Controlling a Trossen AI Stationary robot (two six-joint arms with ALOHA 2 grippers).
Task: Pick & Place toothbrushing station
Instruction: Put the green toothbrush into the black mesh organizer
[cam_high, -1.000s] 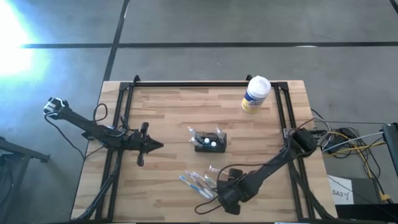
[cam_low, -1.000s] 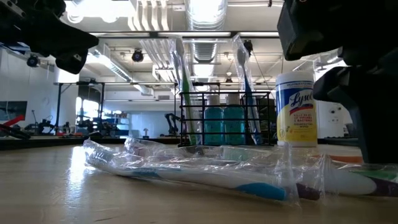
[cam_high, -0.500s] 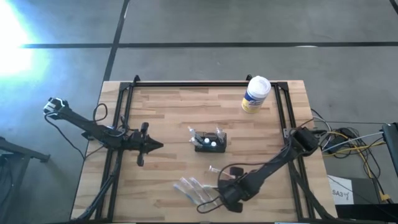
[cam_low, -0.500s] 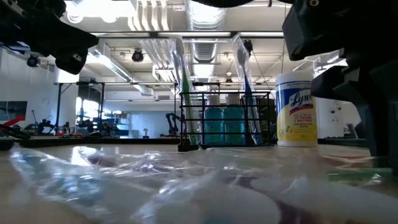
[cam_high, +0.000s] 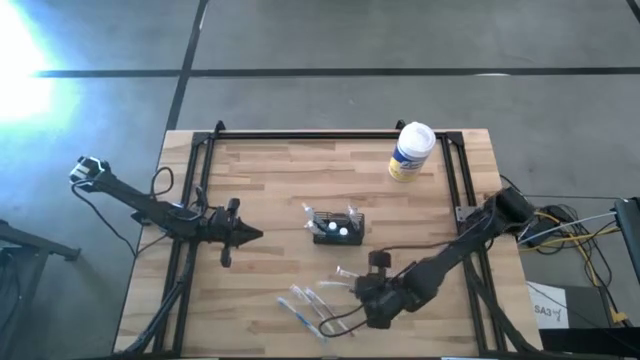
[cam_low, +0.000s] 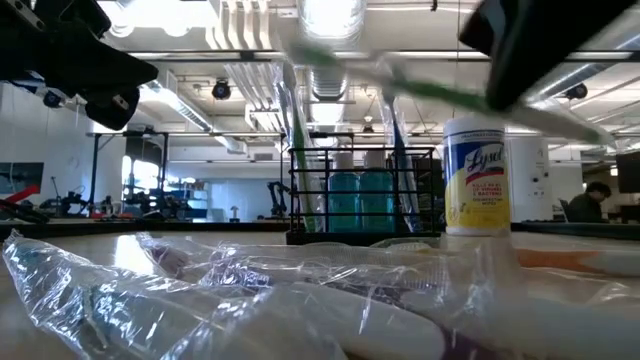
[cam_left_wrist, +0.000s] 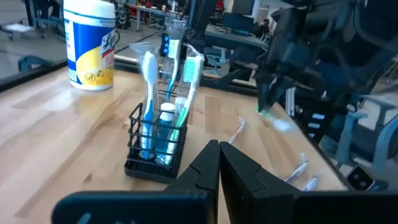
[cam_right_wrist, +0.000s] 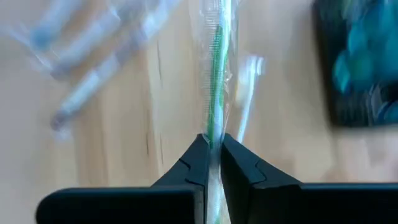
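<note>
The right gripper (cam_right_wrist: 211, 152) has closed within the last second on a green toothbrush in a clear wrapper (cam_right_wrist: 216, 74). One second ago it stood partly open, low over the pile of wrapped toothbrushes (cam_high: 310, 305) at the near edge of the bench (cam_high: 270, 180). It has since lifted clear: in the low view the green toothbrush now slants across the upper frame, above the pile. The pile has also shifted; its members lie more spread than a second ago.

The toothbrushing station (cam_high: 337, 228), a black slotted holder, stands at bench centre, beyond the right gripper and well apart from it. It already carries upright toothbrushes and has not moved. A white-and-yellow wipes canister (cam_high: 411, 152) stands farther off, past the station.

The left gripper (cam_left_wrist: 219, 171) is closed on nothing and waits to the side of the station, pointing at it.

Judgement: the pick appears complete. The remaining step is transport to the station and insertion into a free top hole. The loose wrapper may allow the toothbrush to slip or tilt in the grip.
</note>
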